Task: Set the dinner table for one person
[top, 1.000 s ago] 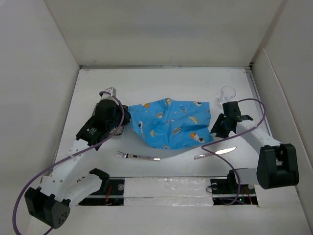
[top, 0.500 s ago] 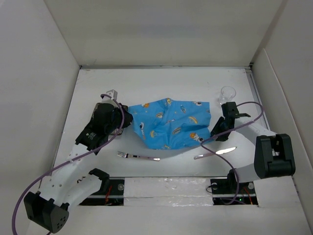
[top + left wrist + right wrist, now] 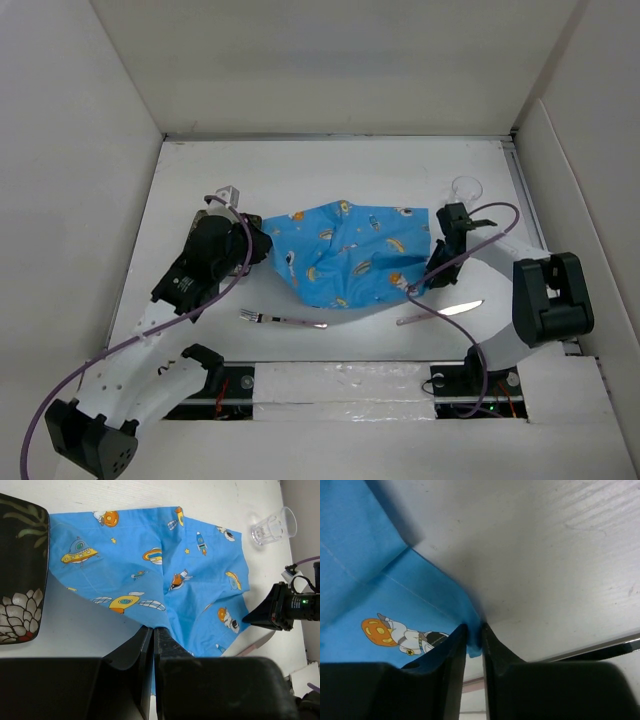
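The white dinner table [image 3: 330, 170] carries a crumpled blue cartoon-printed placemat [image 3: 350, 255] in its middle. My left gripper [image 3: 262, 246] is shut on the placemat's left corner; in the left wrist view [image 3: 153, 630] the cloth [image 3: 150, 565] runs into the closed jaws. My right gripper [image 3: 433, 262] is shut on the placemat's near right corner, and the right wrist view [image 3: 474, 630] shows the blue cloth [image 3: 395, 600] pinched between the fingers. A fork [image 3: 285, 320] and a knife [image 3: 440, 312] lie near the front edge.
A clear glass [image 3: 465, 189] stands at the far right, also in the left wrist view [image 3: 274, 526]. A dark flower-patterned plate [image 3: 20, 570] lies left of the placemat, under my left arm. White walls close in the table on three sides.
My right arm has swung left and its gripper has shifted a little left at the placemat's right corner. My left arm has shifted slightly. The placemat stays held at both ends.
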Available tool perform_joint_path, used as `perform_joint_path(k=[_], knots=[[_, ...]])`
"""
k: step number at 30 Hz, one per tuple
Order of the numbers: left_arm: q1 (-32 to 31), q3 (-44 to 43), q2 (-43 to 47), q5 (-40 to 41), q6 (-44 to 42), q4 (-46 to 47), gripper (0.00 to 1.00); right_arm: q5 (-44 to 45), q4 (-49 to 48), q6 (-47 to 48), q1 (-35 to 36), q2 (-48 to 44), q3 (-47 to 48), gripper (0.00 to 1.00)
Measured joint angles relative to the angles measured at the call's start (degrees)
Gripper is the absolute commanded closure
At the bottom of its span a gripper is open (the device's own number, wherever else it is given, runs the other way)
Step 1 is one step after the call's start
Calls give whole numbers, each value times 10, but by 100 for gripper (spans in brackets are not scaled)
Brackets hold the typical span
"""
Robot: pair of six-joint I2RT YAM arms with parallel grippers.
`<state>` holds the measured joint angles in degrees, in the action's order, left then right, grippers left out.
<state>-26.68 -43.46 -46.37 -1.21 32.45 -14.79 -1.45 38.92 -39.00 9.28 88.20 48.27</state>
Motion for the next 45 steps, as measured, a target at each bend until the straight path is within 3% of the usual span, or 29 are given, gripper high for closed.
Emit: perform_joint_path(k=[7,12,19,23,26,33,40,42,45], knots=[[0,-1,7,22,-4,-1,100,26,26,-16,11,-10,6,98],[0,-68,-29,44,-21,-26,100,64,81,-19,40,-134,39,100],[-2,-312,-116,93,-65,-49,100,129,140,-3,54,-261,311,100],[-2,-451,-158,144,-107,-41,100,168,151,22,54,-277,489,100],[8,-500,-178,169,-127,-30,100,179,145,41,47,-271,567,100],[84,-505,-249,132,-128,-13,100,129,89,52,-7,-189,585,100],[152,-596,-457,50,-97,-34,100,47,36,51,-44,22,629,100],[165,-639,-511,19,-81,-45,100,23,38,51,-49,92,678,100],[182,-714,-578,-32,-52,-59,100,-7,63,50,-60,202,825,100]])
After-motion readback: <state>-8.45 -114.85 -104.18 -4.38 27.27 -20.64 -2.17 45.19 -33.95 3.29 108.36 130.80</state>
